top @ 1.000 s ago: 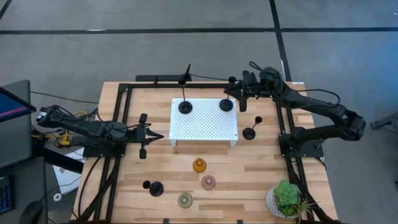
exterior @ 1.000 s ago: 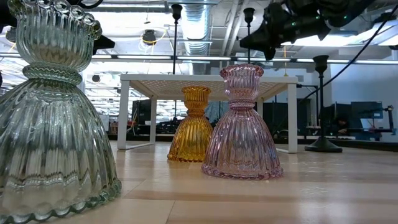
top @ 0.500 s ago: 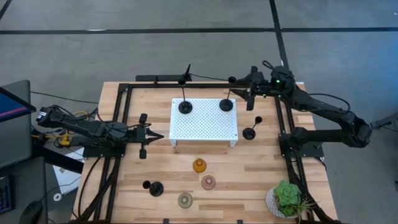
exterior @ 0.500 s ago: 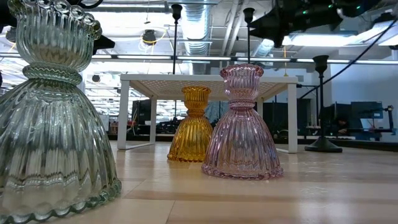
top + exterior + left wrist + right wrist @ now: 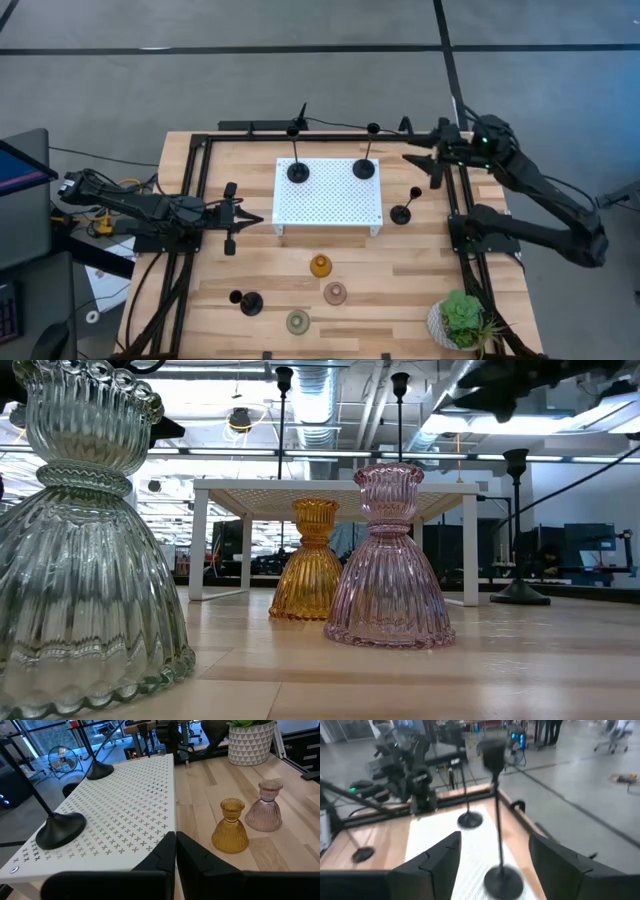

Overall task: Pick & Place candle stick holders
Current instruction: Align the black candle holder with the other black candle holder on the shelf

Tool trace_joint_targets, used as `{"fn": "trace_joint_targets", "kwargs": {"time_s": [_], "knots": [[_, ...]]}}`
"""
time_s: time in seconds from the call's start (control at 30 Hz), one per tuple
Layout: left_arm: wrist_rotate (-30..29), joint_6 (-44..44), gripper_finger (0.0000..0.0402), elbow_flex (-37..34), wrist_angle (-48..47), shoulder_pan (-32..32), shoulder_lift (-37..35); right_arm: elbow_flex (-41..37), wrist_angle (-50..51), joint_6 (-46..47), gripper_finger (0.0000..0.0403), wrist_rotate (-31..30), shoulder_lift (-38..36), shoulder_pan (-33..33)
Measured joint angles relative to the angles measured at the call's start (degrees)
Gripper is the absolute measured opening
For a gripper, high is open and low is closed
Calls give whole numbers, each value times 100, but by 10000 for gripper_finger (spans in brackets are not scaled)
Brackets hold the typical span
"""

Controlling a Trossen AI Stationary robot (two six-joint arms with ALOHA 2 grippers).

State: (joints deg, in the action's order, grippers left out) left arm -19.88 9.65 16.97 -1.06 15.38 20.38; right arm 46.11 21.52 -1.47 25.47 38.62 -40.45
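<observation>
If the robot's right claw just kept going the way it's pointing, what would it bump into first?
Most likely the black candle stick holder it faces on the white perforated platform. The open right gripper points toward that platform, and the stem stands between its fingers in the wrist view, though depth is hard to judge.

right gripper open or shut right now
Open: the right gripper has its fingers spread beside the platform, and its wrist view shows a black candle stick holder free between them.

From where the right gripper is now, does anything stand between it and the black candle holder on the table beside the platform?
Nothing visible does. The open right gripper is above bare table, and the black candle holder stands free beside the white platform.
</observation>
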Motion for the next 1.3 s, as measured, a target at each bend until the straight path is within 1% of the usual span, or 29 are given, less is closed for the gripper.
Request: {"fn": "trace_joint_targets", "kwargs": {"time_s": [0.13, 0.3, 0.67, 0.8, 0.9, 1.13, 1.3], "knots": [[0, 0, 12, 0, 0, 0, -2, 2, 937, 2, 201, -1, -355, 120], [0, 0, 12, -2, 2, 0, 0, 2, 1959, 2, 179, -1, -503, 294], [0, 0, 12, 0, 2, 0, -2, 2, 3112, 382, 141, -2, -494, 570], [0, 0, 12, -1, 2, 0, -1, 2, 3515, 758, 130, -1, -494, 641], [0, 2, 12, 0, 2, 0, 0, 2, 3709, 862, 124, -1, -494, 715], [0, 0, 12, 0, 2, 0, 0, -319, 3677, 861, 122, -3, -481, 963], [0, 0, 12, -1, 2, 0, 3, -670, 3416, 854, 122, -12, -450, 1131]]}}
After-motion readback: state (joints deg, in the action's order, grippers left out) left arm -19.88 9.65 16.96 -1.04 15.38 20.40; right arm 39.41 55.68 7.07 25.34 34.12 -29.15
